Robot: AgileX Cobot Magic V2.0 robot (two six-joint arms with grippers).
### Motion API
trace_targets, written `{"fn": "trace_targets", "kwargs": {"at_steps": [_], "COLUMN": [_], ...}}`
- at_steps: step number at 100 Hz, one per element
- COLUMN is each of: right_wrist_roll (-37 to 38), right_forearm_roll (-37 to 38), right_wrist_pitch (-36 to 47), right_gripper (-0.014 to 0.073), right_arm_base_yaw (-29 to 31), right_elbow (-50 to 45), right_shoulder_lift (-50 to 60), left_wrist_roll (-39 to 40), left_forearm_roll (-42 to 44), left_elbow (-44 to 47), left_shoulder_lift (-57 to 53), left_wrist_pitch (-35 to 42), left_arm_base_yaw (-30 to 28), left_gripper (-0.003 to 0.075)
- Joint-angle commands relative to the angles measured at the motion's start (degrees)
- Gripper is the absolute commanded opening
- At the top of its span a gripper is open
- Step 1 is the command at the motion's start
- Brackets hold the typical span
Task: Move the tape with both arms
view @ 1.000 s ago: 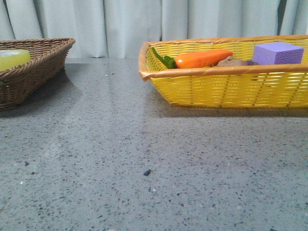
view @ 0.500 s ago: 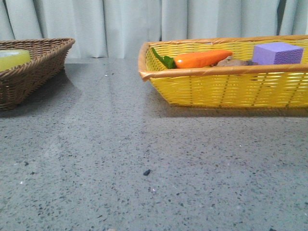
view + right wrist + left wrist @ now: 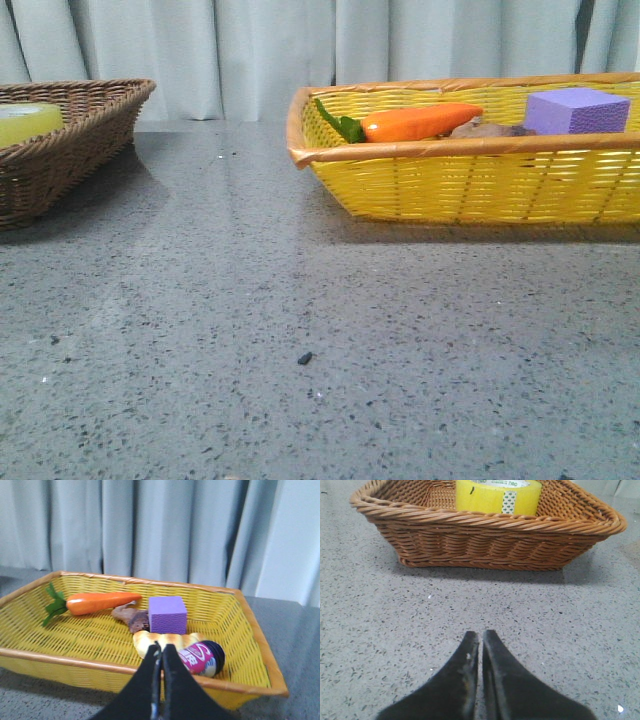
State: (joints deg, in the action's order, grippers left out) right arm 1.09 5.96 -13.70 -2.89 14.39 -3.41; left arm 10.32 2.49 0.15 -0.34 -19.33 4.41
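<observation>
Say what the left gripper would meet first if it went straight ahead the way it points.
Probably the near wall of the brown wicker basket; the left gripper is shut, and the tape sits behind that wall.

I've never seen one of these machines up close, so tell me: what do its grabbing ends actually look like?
Only the tips show. The left gripper is a pair of near-black fingers, broad at the base and tapering to narrow points, with a matte, slightly scuffed surface and pale specks. The right gripper looks the same: dark, smooth, wedge-shaped. No cables, labels or markings are visible, and the arms themselves are out of view.
</observation>
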Motion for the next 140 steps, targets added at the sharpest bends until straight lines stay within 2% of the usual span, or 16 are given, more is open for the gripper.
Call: {"fn": "trace_targets", "kwargs": {"at_steps": [1, 15, 39, 43, 64, 114, 140], "right_wrist_roll": [-1.5, -4.6, -4.6, -5.4, -6.0, -6.0, -6.0], "right_forearm_roll": [-3.3, -10.1, -12.9, -12.9, -11.0, -10.3, -10.3], "right_wrist_pitch": [7.6, 12.7, 19.3, 16.1, 13.7, -4.6, -4.5], "right_gripper": [-0.0067, -0.0067, -0.0067, -0.0067, -0.0067, -0.0067, -0.0067], "right_arm_base_yaw": [3.1, 6.8, 8.0, 8.1, 8.1, 8.1, 8.1], "right_elbow": [-1.3, -7.1, -16.3, -16.1, -16.2, -16.2, -16.2], "right_shoulder_lift": [1.3, 3.4, 5.1, 5.1, 5.1, 5.1, 5.1], "left_wrist_roll": [0.5, 0.5, 0.5, 0.5, 0.5, 0.5, 0.5], "left_forearm_roll": [0.1, 0.1, 0.1, 0.1, 0.1, 0.1, 0.1], "left_elbow": [0.6, 0.6, 0.6, 0.6, 0.6, 0.6, 0.6], "left_shoulder_lift": [-1.7, -1.7, -1.7, -1.7, -1.7, -1.7, -1.7], "left_wrist_pitch": [2.4, 2.4, 2.4, 2.4, 2.4, 2.4, 2.4], "left_arm_base_yaw": [0.0, 0.0, 0.0, 0.0, 0.0, 0.0, 0.0], "left_gripper": [-0.0020, -0.0020, -0.0020, -0.0020, -0.0020, -0.0020, -0.0020]}}
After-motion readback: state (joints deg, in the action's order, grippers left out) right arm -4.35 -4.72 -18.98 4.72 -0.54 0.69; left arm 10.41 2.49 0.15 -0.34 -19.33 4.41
